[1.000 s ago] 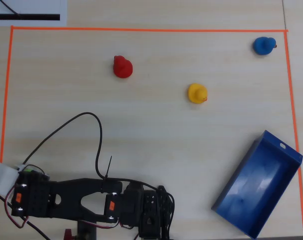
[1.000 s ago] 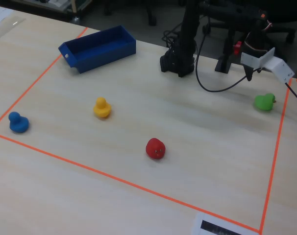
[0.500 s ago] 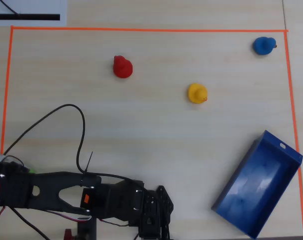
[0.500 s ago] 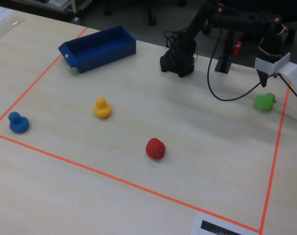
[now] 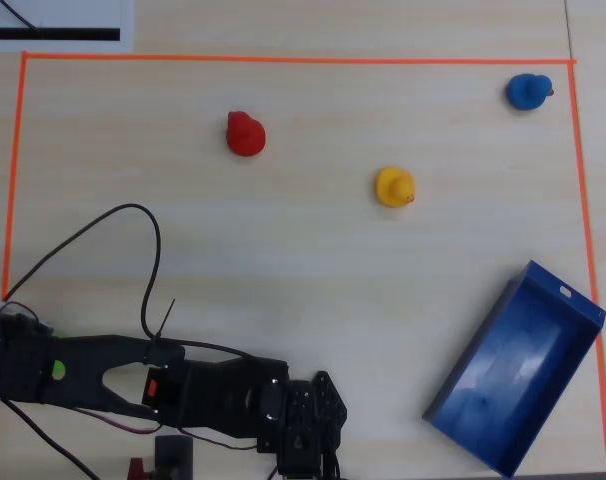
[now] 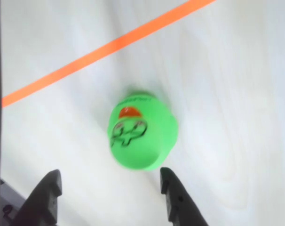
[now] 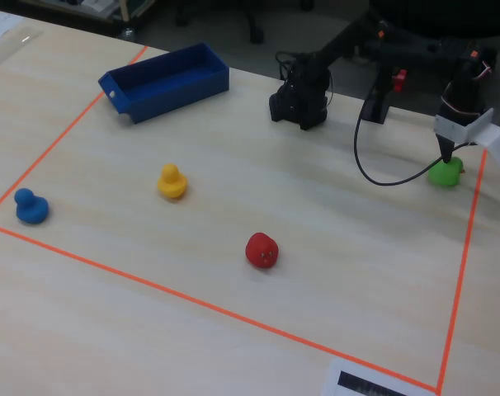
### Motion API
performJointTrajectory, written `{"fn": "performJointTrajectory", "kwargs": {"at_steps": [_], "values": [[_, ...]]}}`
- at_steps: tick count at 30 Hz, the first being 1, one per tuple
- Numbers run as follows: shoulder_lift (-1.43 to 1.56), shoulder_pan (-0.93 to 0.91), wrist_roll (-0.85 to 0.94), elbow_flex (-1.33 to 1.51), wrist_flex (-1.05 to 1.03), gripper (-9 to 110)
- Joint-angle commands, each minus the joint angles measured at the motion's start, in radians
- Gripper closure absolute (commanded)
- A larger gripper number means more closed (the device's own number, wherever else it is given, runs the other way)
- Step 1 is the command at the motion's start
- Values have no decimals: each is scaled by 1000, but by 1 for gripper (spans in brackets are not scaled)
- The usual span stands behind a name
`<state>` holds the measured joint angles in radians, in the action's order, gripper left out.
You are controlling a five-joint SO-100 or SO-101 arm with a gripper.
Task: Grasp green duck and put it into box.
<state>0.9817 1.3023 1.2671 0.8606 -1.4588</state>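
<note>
The green duck (image 6: 141,136) lies on the pale table, its reddish beak showing, just ahead of my open gripper (image 6: 109,188). It sits nearer the right finger (image 6: 173,190) than the left finger (image 6: 51,188), and neither touches it. In the fixed view the gripper (image 7: 446,157) hangs right over the duck (image 7: 445,172) by the right tape line. In the overhead view only a sliver of the duck (image 5: 56,369) shows beside the arm at the bottom left. The dark-blue box (image 5: 573,300) stands empty at the bottom right, far from the gripper, and at the back left in the fixed view (image 7: 163,91).
A red duck (image 5: 245,134), a yellow duck (image 5: 394,186) and a blue duck (image 5: 528,91) stand across the far half of the table. Orange tape (image 5: 283,60) frames the work area. A black cable (image 5: 155,250) loops over the table near the arm.
</note>
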Motion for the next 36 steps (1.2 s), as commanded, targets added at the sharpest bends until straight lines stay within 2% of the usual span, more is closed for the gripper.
{"fn": "performJointTrajectory", "kwargs": {"at_steps": [1, 27, 30, 33, 36], "values": [[-3, -31, 14, -66, -2, 73], [-107, -26, -78, -146, 31, 75], [-114, -25, -84, -150, 29, 82], [-121, -25, -98, -166, 29, 101], [-121, -25, -100, -170, 20, 101]]}}
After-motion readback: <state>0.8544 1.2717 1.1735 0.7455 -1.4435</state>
